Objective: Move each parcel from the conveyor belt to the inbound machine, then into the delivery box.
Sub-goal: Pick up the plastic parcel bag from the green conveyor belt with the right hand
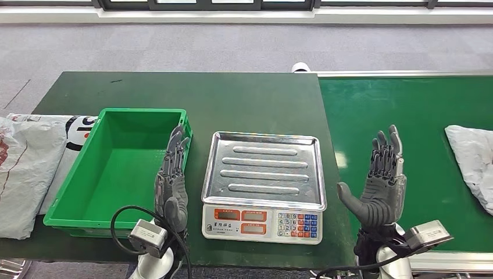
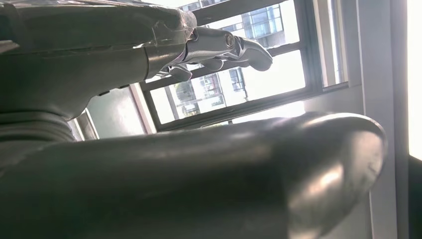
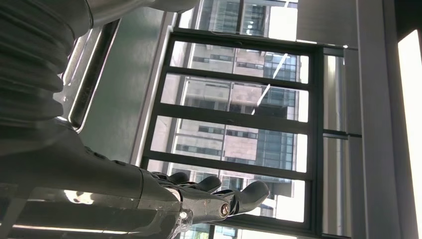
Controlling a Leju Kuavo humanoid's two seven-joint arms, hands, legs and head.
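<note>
A grey-white parcel lies on the green conveyor belt at the right edge of the head view. The inbound machine, a scale with a steel tray, stands in the middle, its tray bare. Left of it is the green delivery box, with nothing inside. My right hand is raised over the belt's near edge, fingers straight up and apart, holding nothing. My left hand stands upright between box and scale, also holding nothing. Both wrist views show fingers against windows.
Several grey plastic mail bags lie piled at the far left beside the box. The dark green table runs behind box and scale. A white roller end marks the belt's far corner.
</note>
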